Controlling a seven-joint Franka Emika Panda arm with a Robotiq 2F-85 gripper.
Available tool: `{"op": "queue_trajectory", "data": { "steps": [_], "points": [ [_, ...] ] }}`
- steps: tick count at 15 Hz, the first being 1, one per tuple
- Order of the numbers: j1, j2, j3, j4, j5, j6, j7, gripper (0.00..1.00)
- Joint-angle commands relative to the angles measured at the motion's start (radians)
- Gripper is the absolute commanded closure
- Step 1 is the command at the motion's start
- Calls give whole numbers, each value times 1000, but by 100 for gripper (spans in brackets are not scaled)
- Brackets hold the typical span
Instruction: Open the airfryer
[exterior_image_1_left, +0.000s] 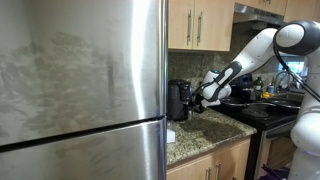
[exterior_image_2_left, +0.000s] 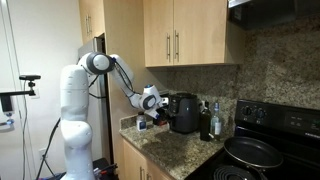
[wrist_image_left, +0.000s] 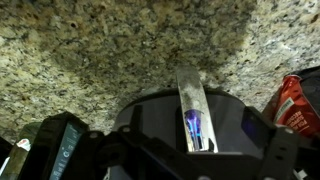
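Gripper (exterior_image_1_left: 197, 99) level with the airfryer (exterior_image_2_left: 183, 113) on the granite counter (exterior_image_2_left: 176, 150)
The airfryer stands upright against the backsplash, bottles (exterior_image_2_left: 211, 120) just beside it; the gripper's jaws are spread wide, close to its front; contact with the handle cannot be made out.

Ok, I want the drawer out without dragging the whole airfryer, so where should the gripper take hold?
On the handle sticking out of the drawer front of the airfryer. Come from the front, where the open gripper is, and close across the handle's narrow sides. It juts clear of the rounded body, which looks too wide to pinch.
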Motion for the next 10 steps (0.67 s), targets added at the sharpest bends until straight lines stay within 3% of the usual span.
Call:
{"op": "queue_trajectory", "data": {
  "steps": [1, 5, 9, 10],
  "points": [
    [16, 29, -2, 13, -28, 72, 43, 0],
    [57, 54, -51, 51, -158, 130, 172, 0],
    [123, 78, -210, 121, -451, 31, 383, 0],
    [87, 45, -144, 68, -358, 85, 313, 0]
  ]
}}
